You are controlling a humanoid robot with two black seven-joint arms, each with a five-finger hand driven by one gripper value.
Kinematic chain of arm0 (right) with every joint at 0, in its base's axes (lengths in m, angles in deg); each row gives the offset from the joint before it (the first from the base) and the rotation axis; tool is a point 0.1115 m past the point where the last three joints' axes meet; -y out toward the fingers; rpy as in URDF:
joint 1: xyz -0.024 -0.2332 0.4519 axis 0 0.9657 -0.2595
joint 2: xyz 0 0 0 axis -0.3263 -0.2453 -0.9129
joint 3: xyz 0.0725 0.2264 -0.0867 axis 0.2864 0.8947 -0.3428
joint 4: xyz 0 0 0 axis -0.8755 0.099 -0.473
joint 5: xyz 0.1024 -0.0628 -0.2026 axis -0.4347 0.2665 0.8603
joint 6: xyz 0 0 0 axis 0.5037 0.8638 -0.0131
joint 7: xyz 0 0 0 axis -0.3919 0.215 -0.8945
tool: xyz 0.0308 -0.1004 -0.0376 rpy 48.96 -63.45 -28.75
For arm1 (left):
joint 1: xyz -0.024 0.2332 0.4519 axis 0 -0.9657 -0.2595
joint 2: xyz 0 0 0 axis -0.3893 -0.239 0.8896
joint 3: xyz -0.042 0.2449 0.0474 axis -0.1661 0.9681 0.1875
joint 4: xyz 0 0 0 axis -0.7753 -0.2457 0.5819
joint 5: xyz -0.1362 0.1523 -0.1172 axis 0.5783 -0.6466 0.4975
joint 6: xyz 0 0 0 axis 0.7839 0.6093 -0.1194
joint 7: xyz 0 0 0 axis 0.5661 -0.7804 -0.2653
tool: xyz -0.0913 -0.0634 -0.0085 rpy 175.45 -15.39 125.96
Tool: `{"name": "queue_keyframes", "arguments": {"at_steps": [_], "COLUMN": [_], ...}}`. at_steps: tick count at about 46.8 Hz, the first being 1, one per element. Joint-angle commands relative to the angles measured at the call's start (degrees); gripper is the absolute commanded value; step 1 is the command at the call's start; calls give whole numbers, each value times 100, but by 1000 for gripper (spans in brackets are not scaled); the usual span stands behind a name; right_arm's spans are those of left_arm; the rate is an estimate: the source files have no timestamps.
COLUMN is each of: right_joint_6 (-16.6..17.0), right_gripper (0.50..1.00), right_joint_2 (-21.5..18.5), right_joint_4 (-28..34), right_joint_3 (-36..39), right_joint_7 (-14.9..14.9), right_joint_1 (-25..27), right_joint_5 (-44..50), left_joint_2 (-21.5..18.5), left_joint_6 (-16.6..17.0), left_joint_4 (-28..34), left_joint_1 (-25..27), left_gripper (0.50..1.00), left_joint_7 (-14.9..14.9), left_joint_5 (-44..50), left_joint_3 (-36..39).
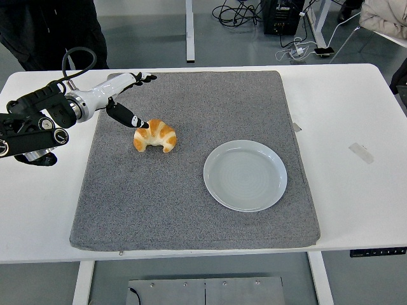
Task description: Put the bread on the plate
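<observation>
Left hand (121, 95) spread open, gripping nothing, thumb tip at far-left edge of bread (156, 135) on grey mat (191, 210), well left of empty plate (245, 175). Risk: nudging the roll away by closing off-centre

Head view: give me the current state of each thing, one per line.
croissant: on the grey mat, not on the plate, not grasped.
plate: on the mat, right of the croissant, nothing on it.
left hand: open, fingers spread, thumb tip at the croissant's left end.
grey mat: flat on the white table.
</observation>
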Motion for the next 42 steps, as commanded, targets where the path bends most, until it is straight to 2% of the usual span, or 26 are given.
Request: {"name": "queue_keyframes", "arguments": {"at_steps": [1,7,14,24,34,42], "right_joint_6": [0,0,0,0,0,0], "right_gripper": [1000,1000,1000,1000,1000,1000], "right_joint_2": [0,0,0,0,0,0], "right_joint_4": [0,0,0,0,0,0], "right_joint_3": [0,0,0,0,0,0], "right_joint_7": [0,0,0,0,0,0], "right_joint_1": [0,0,0,0,0,0], "right_joint_5": [5,-4,-4,-4,-4,-4], "left_joint_2": [80,256,476,511,766,889], "left_joint_6": [89,186,590,748,1012,1030], "left_joint_4": [1,-8,-8,-69,-342,-553], "left_joint_1": [2,2,-33,-33,-86,-103], "left_gripper": [974,974,974,974,974,972], "left_joint_7": [-10,-19,-19,-19,-19,-10], "left_joint_5": [-132,-343,-492,-598,-774,-774], "left_joint_3": [44,334,642,712,940,1029]}}
